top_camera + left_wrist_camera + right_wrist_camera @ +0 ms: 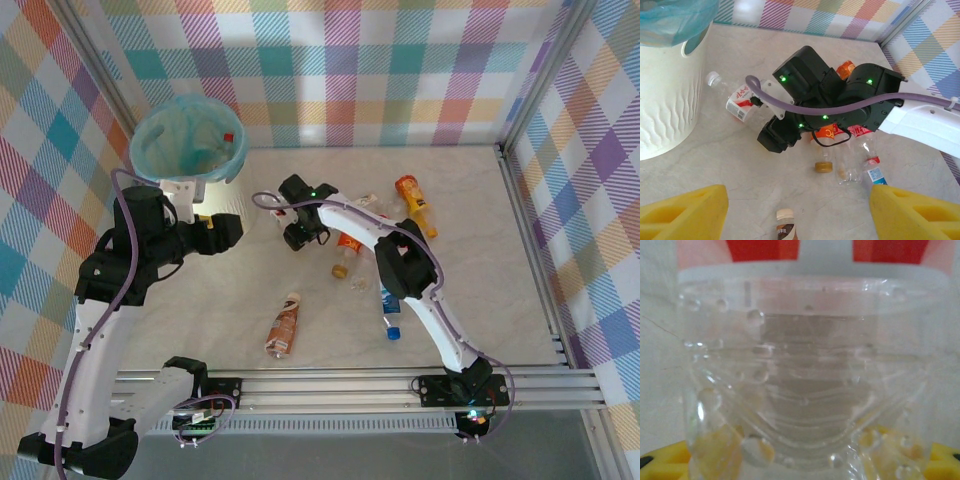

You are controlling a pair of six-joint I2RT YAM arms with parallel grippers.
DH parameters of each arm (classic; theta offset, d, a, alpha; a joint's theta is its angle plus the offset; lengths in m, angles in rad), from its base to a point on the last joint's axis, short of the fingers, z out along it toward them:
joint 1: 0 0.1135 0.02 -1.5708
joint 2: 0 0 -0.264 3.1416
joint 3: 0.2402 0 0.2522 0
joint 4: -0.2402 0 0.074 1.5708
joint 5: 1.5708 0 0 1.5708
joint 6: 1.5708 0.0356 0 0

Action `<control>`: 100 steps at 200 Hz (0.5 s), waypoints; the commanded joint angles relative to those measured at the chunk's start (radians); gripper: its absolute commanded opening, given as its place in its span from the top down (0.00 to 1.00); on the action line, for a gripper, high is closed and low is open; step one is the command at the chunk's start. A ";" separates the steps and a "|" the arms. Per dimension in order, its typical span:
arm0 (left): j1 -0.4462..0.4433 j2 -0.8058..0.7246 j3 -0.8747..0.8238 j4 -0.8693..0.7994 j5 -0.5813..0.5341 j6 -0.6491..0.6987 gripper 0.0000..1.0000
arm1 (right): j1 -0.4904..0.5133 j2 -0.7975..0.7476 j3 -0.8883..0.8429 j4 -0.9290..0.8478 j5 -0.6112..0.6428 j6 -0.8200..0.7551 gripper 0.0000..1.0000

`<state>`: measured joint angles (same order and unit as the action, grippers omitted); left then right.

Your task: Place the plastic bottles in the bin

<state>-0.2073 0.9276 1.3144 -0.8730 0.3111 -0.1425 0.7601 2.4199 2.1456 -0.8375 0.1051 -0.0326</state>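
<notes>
Bottles, plastic, scattered over the table (500, 300) and one in the bin (188, 140).

Bin: white, teal liner folded over the rim; far left corner; red-capped bottle (228, 137) inside, against the right wall.

Clear bottle (739, 102): white cap, red-and-white label; level, near the bin and to its right, apart from it; whether it rests on the table or sits just off it cannot be told; base between the yellow pads (655, 462) of the right gripper (760, 107), which is closing on it, pads either side.

Brown bottle (284, 328): white cap; lying alone, near centre.

Orange-label bottle (348, 243): lying under the right arm, middle of the table; brown cap towards the near side.

Blue-label bottle (390, 305): clear, blue cap; lying just right of the orange-label bottle, partly under the arm.

Orange bottle (415, 200): far right, lying with its cap towards the near side.

Left gripper (230, 232): fingers (682, 210) wide apart, holding nothing; left of centre, on the near side of the bin, pointing right at the right gripper.
</notes>
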 commanded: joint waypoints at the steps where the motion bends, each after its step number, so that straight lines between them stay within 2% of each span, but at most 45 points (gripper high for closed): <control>1: -0.007 -0.009 0.030 -0.029 -0.017 -0.018 0.25 | -0.004 -0.143 -0.040 0.005 -0.044 0.034 0.43; 55: -0.007 -0.004 0.070 -0.011 0.001 -0.086 0.25 | -0.004 -0.381 -0.267 0.101 -0.079 0.092 0.44; 100: -0.013 0.031 0.109 0.048 0.055 -0.158 0.25 | -0.004 -0.667 -0.544 0.197 -0.101 0.151 0.45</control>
<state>-0.2073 0.9375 1.3834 -0.8829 0.3218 -0.2382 0.7605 1.8858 1.7111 -0.7113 0.0399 0.0666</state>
